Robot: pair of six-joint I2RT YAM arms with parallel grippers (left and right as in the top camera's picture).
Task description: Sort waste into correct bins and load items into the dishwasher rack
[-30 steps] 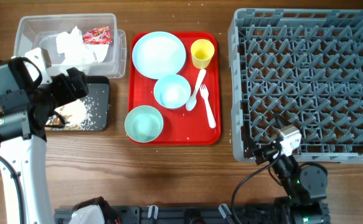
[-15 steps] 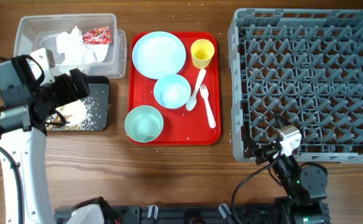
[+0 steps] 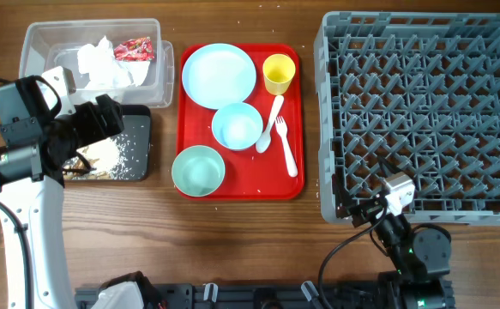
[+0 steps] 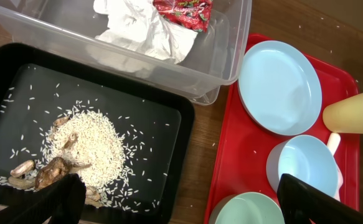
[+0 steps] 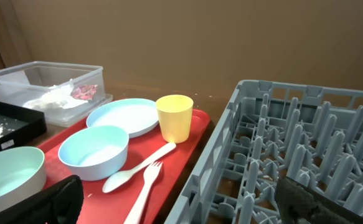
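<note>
1. Waste lies sorted at the table's left. A crumpled white napkin and a shiny red snack wrapper touch each other inside the clear plastic tub.
2. White rice-like grains and brown food scraps are heaped in the black tray, which sits just beside the tub.
3. The left gripper hangs over the black tray, its two fingers spread wide apart with nothing between them.
4. The red serving tray carries a pale blue plate with a yellow cup just beside it. A blue bowl sits mid-tray and a mint bowl at the near left corner.
5. A white spoon and a white fork lie side by side on the red serving tray, right of the blue bowl.
6. The grey dishwasher rack stands right of the red serving tray, its pegs upright.
7. The right gripper sits low by the rack's near left corner. Its fingers are wide apart and grip nothing.
</note>
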